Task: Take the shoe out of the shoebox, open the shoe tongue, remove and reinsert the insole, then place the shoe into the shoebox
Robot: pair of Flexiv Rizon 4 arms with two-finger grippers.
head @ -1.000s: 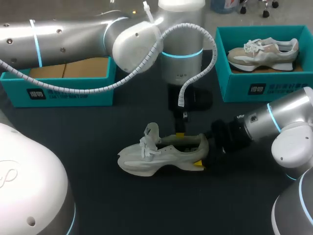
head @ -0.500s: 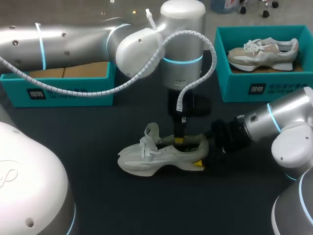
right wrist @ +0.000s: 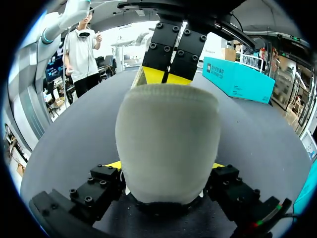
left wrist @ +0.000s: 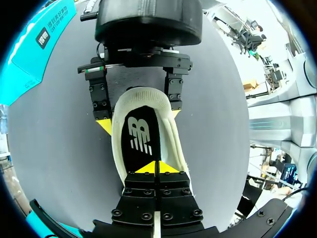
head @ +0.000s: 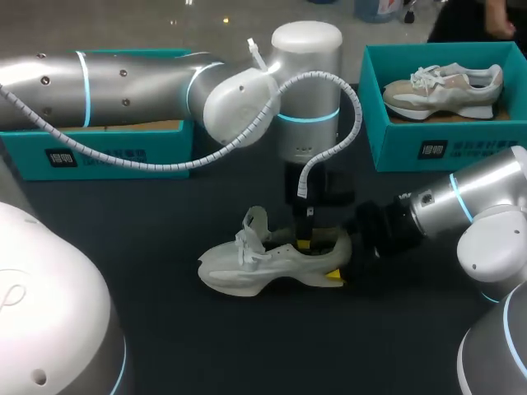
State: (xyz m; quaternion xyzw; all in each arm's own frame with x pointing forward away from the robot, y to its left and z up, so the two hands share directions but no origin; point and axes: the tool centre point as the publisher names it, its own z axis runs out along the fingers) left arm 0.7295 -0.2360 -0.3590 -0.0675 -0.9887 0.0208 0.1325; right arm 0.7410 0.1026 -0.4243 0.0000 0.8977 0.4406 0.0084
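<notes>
A white shoe [head: 247, 271] lies on its sole on the dark table, toe to the left, tongue lifted. My right gripper [head: 338, 260] is shut on its heel [right wrist: 168, 144], one yellow-tipped finger on each side. My left gripper [head: 304, 242] hangs straight down into the shoe's opening. Its fingers are shut, tips together [left wrist: 156, 167] just over the black insole [left wrist: 143, 139]. In the left wrist view the right gripper [left wrist: 138, 118] flanks the heel rim. In the right wrist view the left gripper [right wrist: 171, 77] stands right behind the heel.
A teal shoebox [head: 375, 123] at the back right holds a second, beige shoe [head: 445, 86]. Another open teal box [head: 99, 152] stands at the back left, partly under my left arm. Bare table lies in front of the shoe.
My left arm has come down and slightly right, bringing its shut gripper deeper into the shoe's opening. The shoe and my right arm have stayed put.
</notes>
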